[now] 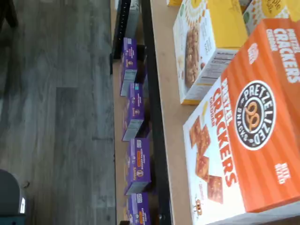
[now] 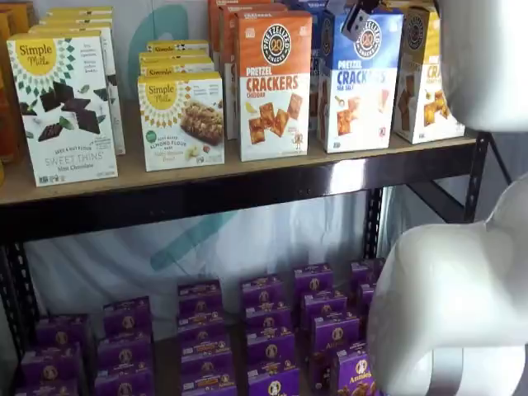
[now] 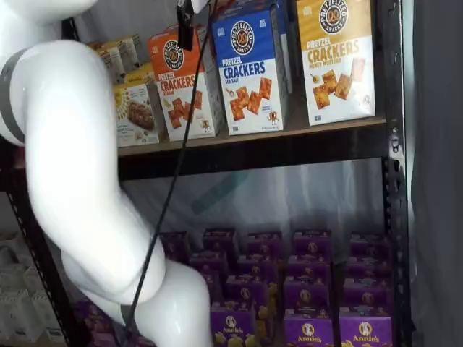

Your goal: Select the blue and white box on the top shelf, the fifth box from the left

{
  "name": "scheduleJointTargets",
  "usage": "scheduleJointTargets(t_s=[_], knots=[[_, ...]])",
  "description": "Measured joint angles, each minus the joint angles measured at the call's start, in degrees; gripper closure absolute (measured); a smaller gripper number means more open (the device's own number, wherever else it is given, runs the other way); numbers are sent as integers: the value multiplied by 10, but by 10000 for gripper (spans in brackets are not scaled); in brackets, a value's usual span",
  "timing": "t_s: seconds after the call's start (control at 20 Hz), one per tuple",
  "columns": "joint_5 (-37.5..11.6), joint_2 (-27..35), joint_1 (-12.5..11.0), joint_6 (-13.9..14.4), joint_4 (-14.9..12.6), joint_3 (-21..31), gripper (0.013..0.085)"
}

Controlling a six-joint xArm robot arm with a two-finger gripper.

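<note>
Top shelf, read left to right in a shelf view: a white mint-chocolate cookie box with yellow-topped boxes behind it, then an almond flour bar box, then an orange cheddar cracker box, then the blue and white box, then a yellow-topped cracker box at the right end. All stand upright at the front edge of the board, with more boxes stacked behind.

The blue and white box sits between the orange box and the yellow-topped box, just beside each. In both shelf views its face is square to the front, blue upper half, white lower half with cracker pictures.

Gripper: a dark part hangs from the top edge in front of the upper part of the blue and white box. Only 1 dark piece shows, so I cannot tell how far the jaws are open or whether they touch the box. In a shelf view a dark finger and a cable hang in front of the orange box.

White arm fills the right side in one shelf view, the left side in the other.

Lower level: rows of small purple boxes.

Wrist view: orange box, bar box, purple boxes and grey floor.
</note>
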Motion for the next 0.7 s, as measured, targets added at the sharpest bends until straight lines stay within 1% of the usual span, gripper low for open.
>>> scheduleJointTargets(t_s=[0.2,0.35,0.5,0.6,0.7], knots=[[-5,6,4,4,-8,-16,130],[-23,7,2,4,-4,-18,130],[-65,4,1,1,0,-9,130],[-96,6,6,-3,-7,-3,130],[-111,15,8,-8,-16,-8,130]])
